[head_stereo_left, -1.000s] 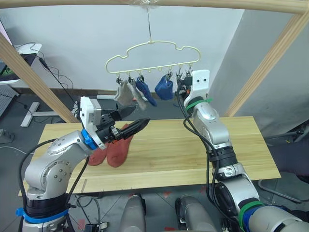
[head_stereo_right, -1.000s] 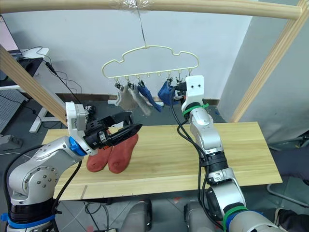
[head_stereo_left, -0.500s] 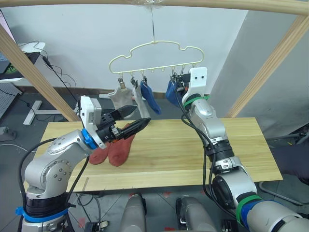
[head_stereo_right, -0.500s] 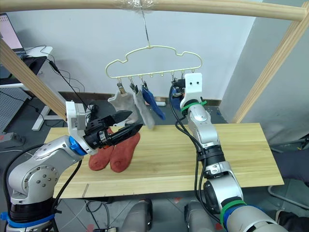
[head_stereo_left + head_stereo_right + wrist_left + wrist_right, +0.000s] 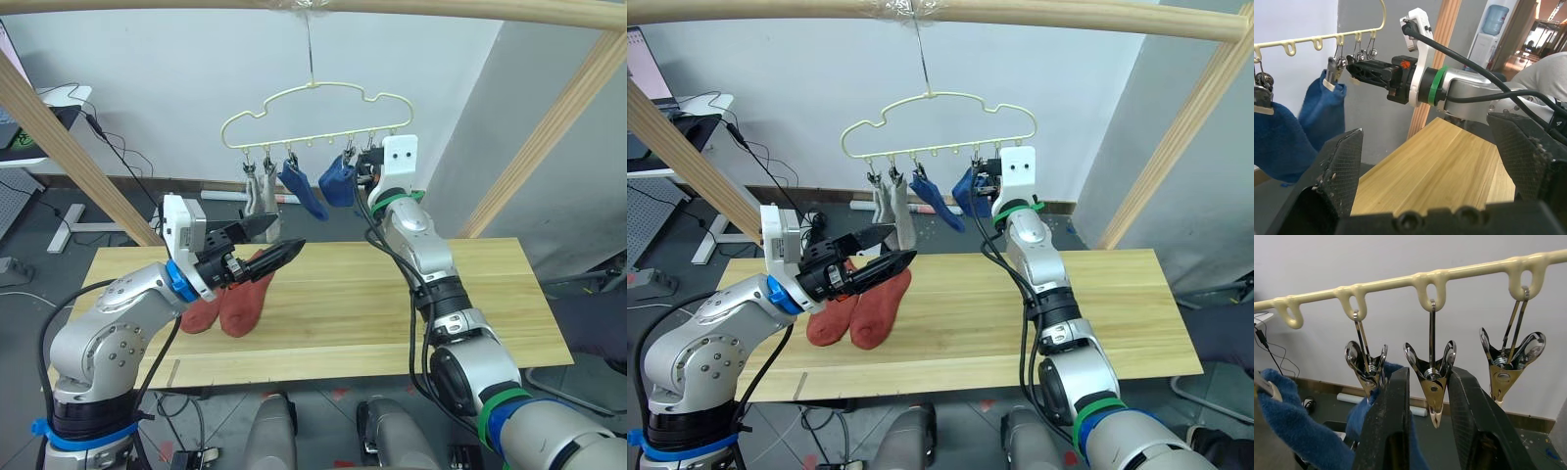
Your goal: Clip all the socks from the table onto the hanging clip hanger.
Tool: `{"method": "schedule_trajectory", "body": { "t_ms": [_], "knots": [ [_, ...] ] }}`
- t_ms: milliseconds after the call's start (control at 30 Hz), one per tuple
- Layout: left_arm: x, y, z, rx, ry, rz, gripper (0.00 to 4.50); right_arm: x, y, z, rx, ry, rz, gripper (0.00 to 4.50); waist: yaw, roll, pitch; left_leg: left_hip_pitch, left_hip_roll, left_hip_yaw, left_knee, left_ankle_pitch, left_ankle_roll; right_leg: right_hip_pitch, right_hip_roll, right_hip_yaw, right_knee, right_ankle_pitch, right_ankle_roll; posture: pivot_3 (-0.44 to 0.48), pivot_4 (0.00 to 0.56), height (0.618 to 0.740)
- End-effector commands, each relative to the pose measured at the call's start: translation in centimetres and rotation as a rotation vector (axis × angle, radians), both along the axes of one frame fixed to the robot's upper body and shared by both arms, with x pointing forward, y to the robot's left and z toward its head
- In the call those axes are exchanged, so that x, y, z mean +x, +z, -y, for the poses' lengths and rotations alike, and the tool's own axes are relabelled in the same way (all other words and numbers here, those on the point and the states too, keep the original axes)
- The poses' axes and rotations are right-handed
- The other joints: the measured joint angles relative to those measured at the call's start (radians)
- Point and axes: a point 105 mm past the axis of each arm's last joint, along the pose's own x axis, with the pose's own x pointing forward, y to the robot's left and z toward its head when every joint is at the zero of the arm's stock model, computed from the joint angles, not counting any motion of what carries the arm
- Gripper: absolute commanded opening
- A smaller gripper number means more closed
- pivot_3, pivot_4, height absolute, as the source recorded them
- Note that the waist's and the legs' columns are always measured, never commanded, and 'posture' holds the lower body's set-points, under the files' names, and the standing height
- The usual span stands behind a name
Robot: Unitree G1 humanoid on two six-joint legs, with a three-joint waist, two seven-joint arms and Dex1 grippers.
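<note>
light plank table (image 5: 392, 304) under a wooden pole frame (image 5: 549, 127).

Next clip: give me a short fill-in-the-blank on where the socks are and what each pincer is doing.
1. The two socks lying on the table are ___ in colour.
2. The number of blue socks clipped on the clip hanger is ___.
3. The right pincer has its fingers on either side of a metal ___.
4. The left pincer is open and holds ___.

Missing: rust-red; two; clip; nothing
</note>
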Motion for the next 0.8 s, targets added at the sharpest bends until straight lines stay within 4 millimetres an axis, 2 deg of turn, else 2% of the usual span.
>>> {"method": "schedule_trajectory", "body": {
  "t_ms": [33, 800],
  "knots": [
    [-0.46, 1.05, 0.33, 0.005, -0.013, 0.054, 4.5, -0.15, 2.6, -0.04, 0.019, -0.002, 0.088, 1.15, 0.0, 0.0, 0.0, 0.0, 0.0, 0.0, 0.0, 0.0, 0.0, 0.0, 0.0, 0.0, 0.0, 0.0, 0.0, 0.118, 0.216, 0.74],
    [-0.47, 1.02, 0.47, 0.007, -0.021, 0.05, 4.5, -0.12, 2.91, 0.03, 0.015, -0.011, 0.099, 1.15, 0.001, 0.0, 0.0, 0.0, 0.0, 0.0, 0.0, 0.0, 0.0, 0.0, 0.0, 0.0, 0.0, 0.0, 0.0, 0.116, 0.218, 0.74]
  ]
}}
